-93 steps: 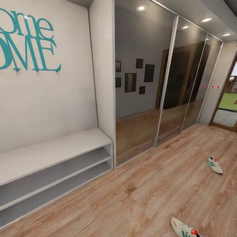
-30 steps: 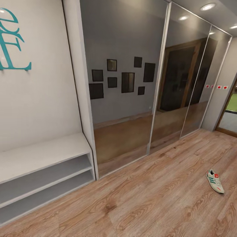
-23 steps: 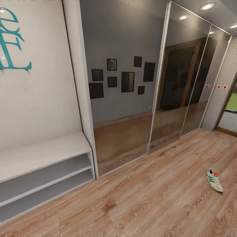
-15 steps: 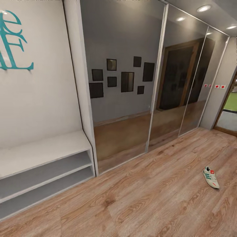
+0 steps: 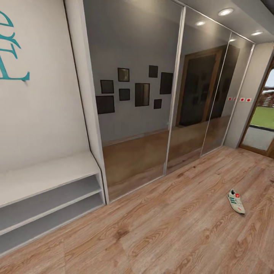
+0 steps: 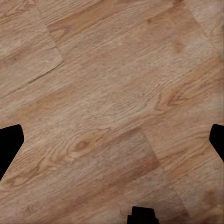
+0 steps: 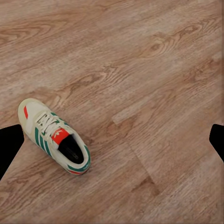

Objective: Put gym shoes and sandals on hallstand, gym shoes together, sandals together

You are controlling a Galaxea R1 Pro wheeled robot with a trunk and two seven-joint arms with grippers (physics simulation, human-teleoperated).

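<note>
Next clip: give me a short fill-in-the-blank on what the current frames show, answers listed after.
1. In the head view, one gym shoe lies on the ______.
2. The side stripes on the gym shoe in the right wrist view are ______.
3. The two open shelves of the grey bench hold ______ shoes.
4. The sliding doors beside the bench have ______ fronts that reflect the corridor.

Missing words: floor; green; no; mirrored
</note>
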